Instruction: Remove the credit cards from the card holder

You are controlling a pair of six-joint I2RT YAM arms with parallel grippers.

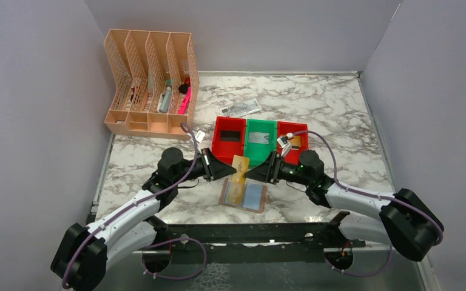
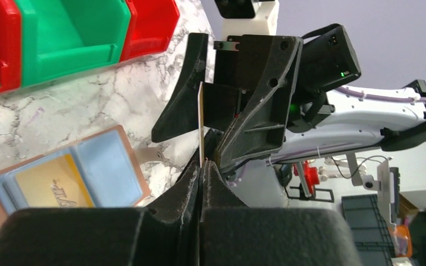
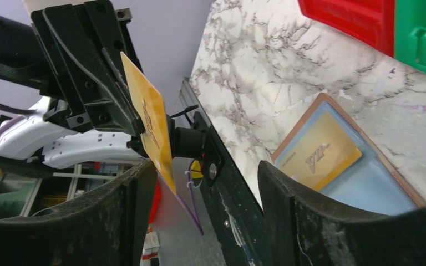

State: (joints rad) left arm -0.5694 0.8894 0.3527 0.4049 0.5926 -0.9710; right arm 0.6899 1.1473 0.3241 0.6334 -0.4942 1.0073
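Note:
The tan card holder (image 1: 243,196) lies open on the marble table between the arms. A gold credit card (image 1: 235,193) rests on its left blue panel, and shows in the left wrist view (image 2: 55,185) and the right wrist view (image 3: 319,158). My left gripper (image 1: 229,170) is shut on the edge of a second gold card (image 1: 240,168) and holds it upright above the holder. That card appears edge-on in the left wrist view (image 2: 201,124). My right gripper (image 1: 253,173) is open, its fingers on either side of the card's free end (image 3: 147,119).
Behind the holder, a red bin (image 1: 229,138) holds a dark card, a green bin (image 1: 261,139) a grey card, and another red bin (image 1: 292,136) a small item. A crumpled paper note (image 1: 241,108) lies further back. A peach file organizer (image 1: 151,85) stands back left.

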